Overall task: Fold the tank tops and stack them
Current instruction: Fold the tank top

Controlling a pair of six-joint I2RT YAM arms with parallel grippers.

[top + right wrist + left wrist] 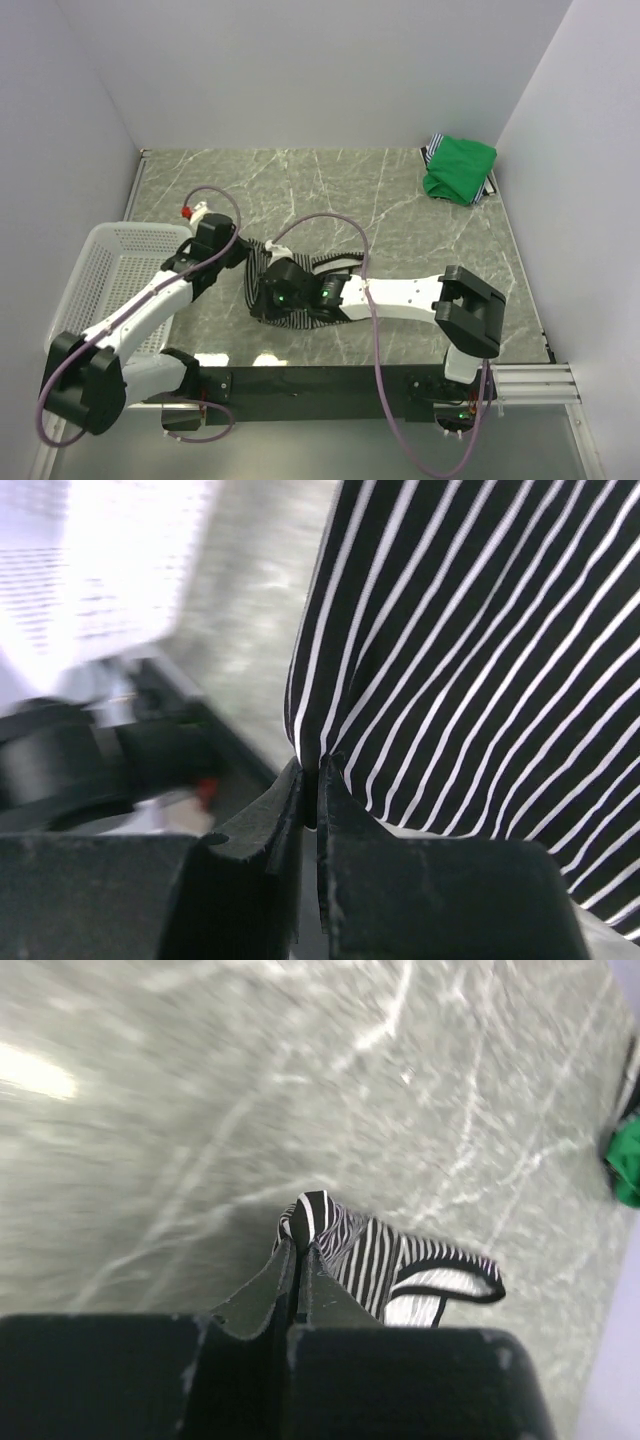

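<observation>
While the striped tank top point(480, 630) is held near six o'clock on the surface point(330, 190), with the left jaws and right jaws pinched shut on its edge, no fold is judged finished, and the green tank top point(458, 168) is seen bunched at one o'clock, stacked on another striped garment.

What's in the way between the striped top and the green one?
Nothing visible: only bare table lies between the striped tank top and the green tank top. The left gripper and right gripper both pinch the striped cloth.

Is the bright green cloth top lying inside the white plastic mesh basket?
No, the bright green cloth top lies in the far right corner, well away from the white mesh basket.
</observation>
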